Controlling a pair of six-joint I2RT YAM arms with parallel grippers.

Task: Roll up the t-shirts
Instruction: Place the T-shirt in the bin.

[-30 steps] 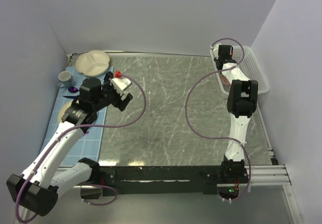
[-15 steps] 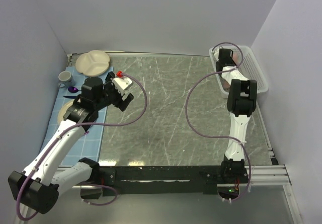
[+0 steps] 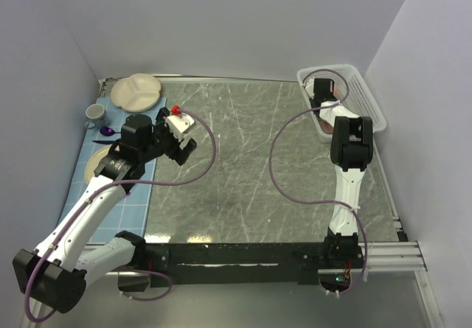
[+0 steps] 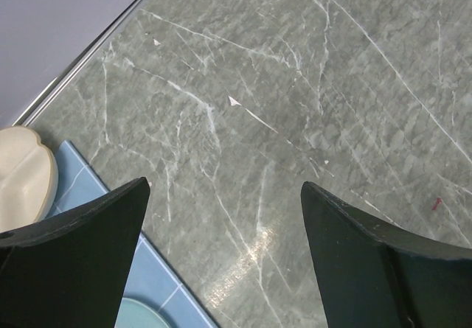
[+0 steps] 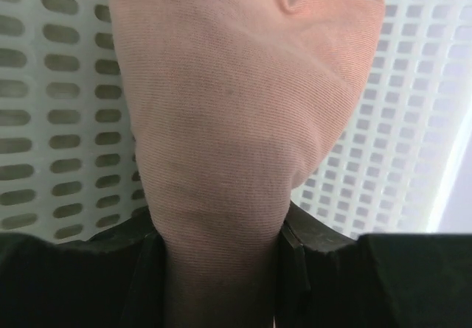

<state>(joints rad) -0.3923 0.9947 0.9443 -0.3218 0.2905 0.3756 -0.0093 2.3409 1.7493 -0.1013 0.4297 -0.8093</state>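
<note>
At the far right corner of the table, a dusty-pink t-shirt lies bunched inside a white slotted basket. Its gathered cloth runs straight out from the right gripper, whose fingers pinch it into a narrow neck. The left gripper hangs well apart at the left side, fingers spread wide on nothing, over the tabletop beside a blue mat. Only the right arm is placed to lift the shirt out.
</note>
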